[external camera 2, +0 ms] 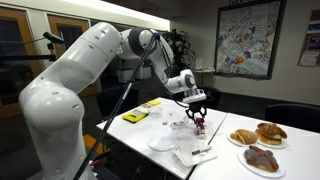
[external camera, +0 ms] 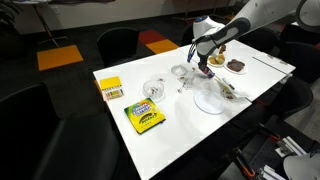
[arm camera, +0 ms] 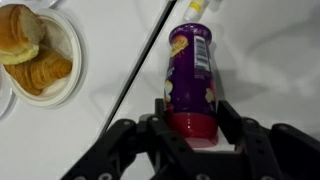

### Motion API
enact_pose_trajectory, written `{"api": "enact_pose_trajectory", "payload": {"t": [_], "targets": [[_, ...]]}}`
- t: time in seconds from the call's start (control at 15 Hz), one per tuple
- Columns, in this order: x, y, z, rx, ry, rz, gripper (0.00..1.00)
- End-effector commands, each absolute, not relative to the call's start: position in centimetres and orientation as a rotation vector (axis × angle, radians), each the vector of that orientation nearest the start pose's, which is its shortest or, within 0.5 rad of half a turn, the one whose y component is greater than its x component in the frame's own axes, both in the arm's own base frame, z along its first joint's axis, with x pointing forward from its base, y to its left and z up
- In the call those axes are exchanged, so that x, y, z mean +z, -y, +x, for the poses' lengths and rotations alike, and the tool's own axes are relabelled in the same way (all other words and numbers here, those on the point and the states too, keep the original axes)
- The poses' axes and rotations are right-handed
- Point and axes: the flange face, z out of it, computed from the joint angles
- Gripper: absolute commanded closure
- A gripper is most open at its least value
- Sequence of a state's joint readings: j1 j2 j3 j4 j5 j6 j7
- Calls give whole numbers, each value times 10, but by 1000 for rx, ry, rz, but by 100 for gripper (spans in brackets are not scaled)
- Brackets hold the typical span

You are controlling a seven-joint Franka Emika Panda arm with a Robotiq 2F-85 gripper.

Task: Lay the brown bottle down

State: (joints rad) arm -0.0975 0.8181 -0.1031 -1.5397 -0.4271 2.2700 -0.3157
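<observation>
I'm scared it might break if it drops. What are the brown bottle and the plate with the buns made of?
The brown bottle looks like plastic: a smooth, shiny dark body under a printed label, with a glossy red cap. Glass cannot be ruled out. The plate looks like white paper or foam, matte with a soft rim, but that is a guess.

Bare tabletop (external camera 2: 220, 136) lay open right of brown bottle (external camera 2: 200, 125); pastry plates (external camera 2: 231, 141) bounded far right; white plate (external camera 2: 163, 146) obstructed near left.
</observation>
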Motion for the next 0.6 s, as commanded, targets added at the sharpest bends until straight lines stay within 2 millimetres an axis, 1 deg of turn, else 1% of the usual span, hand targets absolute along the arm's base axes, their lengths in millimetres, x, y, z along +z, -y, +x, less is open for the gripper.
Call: {"api": "enact_pose_trajectory", "payload": {"t": [0.0, 0.13, 0.33, 0.53], "targets": [[160, 141, 684, 268, 779, -3413, 13], [161, 141, 684, 251, 781, -3411, 1], [168, 138, 685, 199, 808, -3403, 0], [194, 126, 688, 8, 899, -3355, 0]]}}
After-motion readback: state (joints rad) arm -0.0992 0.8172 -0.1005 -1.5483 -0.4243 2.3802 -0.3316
